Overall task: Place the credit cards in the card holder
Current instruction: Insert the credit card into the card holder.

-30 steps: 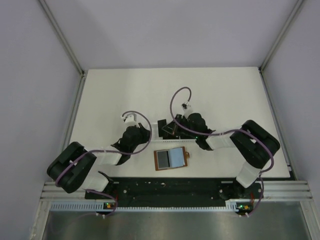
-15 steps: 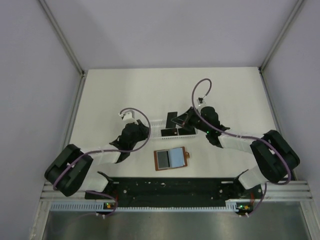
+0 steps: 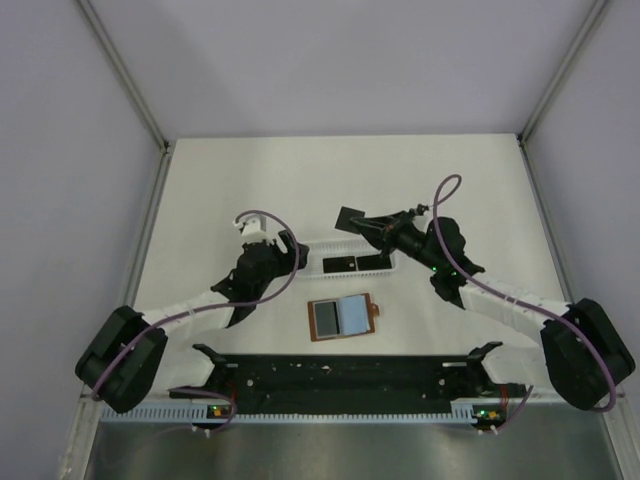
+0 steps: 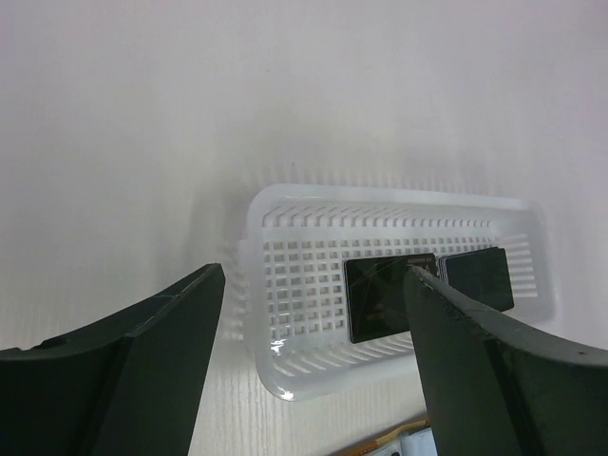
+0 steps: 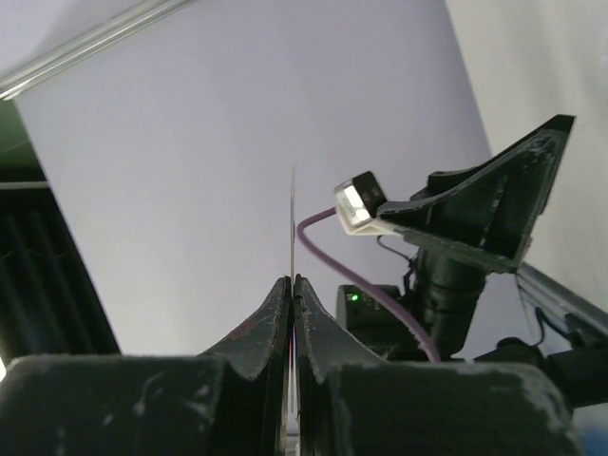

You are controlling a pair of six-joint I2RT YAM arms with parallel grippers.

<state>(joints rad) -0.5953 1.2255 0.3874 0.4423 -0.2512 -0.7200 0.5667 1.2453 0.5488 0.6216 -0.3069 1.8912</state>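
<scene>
The brown card holder (image 3: pixel 342 318) lies open on the white counter (image 3: pixel 220 190), nearest the arm bases, with its bluish pockets up and its clasp tab at 3 o'clock. Just beyond it, at 12 o'clock, sits a white slotted basket (image 3: pixel 312 262) with two black credit cards (image 3: pixel 338 265) lying flat inside, side by side. The left hand (image 3: pixel 291 254), at the basket's 9 o'clock end, has its fingers spread wide and holds nothing. Farther off, at the holder's 1 o'clock, the right hand (image 3: pixel 368 226) is pressed together on a third card (image 3: pixel 352 219), pinching one edge and holding it off the counter.
</scene>
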